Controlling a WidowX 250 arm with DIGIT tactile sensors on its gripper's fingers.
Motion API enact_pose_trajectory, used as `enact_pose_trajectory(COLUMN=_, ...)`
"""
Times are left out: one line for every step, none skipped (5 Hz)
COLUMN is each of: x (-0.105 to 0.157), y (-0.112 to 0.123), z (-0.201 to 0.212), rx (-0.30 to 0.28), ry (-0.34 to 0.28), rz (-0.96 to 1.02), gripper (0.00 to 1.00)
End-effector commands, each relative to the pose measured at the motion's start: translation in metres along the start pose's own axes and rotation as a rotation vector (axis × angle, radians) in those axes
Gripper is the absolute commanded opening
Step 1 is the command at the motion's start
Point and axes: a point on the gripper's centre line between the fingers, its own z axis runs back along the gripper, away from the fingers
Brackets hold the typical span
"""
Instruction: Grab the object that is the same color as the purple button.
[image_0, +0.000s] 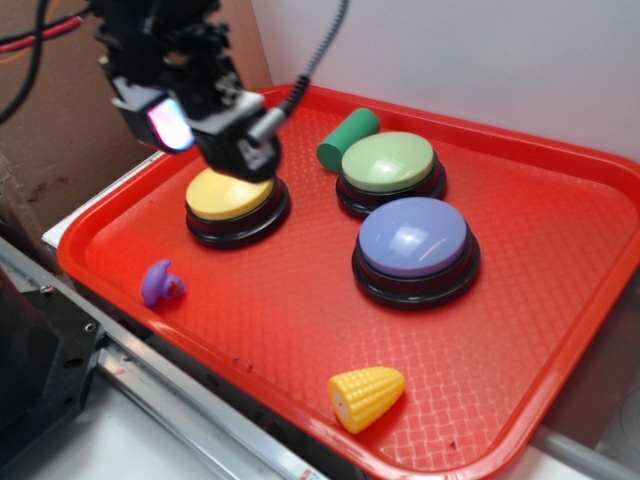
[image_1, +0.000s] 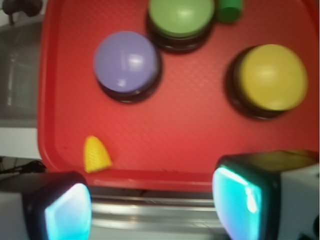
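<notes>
your claw (image_1: 150, 210) hangs with fingers spread apart and empty, above the yellow button (image_0: 230, 195). the purple toy (image_0: 161, 283) lies on the red tray (image_0: 300, 330) near its left rim, well apart from the purple button (image_0: 413, 238).

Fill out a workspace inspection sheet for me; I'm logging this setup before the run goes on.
Surface: red tray, textured, on a pale table.
Job's things: small purple toy near the tray's left edge, untouched; purple button mid-tray.
Clutter: yellow button, green button, green cylinder beside it, toy corn at the front edge.
Hand: hand open, holding nothing, raised near the yellow button.
Cables: grey cable to the arm; red and black wires top left.
Surroundings: white wall, brown cardboard, metal rail in front.
</notes>
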Motion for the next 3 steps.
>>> enact_pose_trajectory(x=-0.002, y=-0.051, z=-0.043, rx=-0.062, ry=0.007, rz=-0.045, gripper=1.00)
enact_pose_trajectory(x=-0.003, y=-0.066, z=-0.069, rx=-0.026, ry=0.059, rz=-0.095, gripper=1.00)
enact_pose_trajectory(x=-0.005, y=-0.072, z=-0.091, rx=0.019, ry=0.092, rz=-0.102, gripper=1.00)
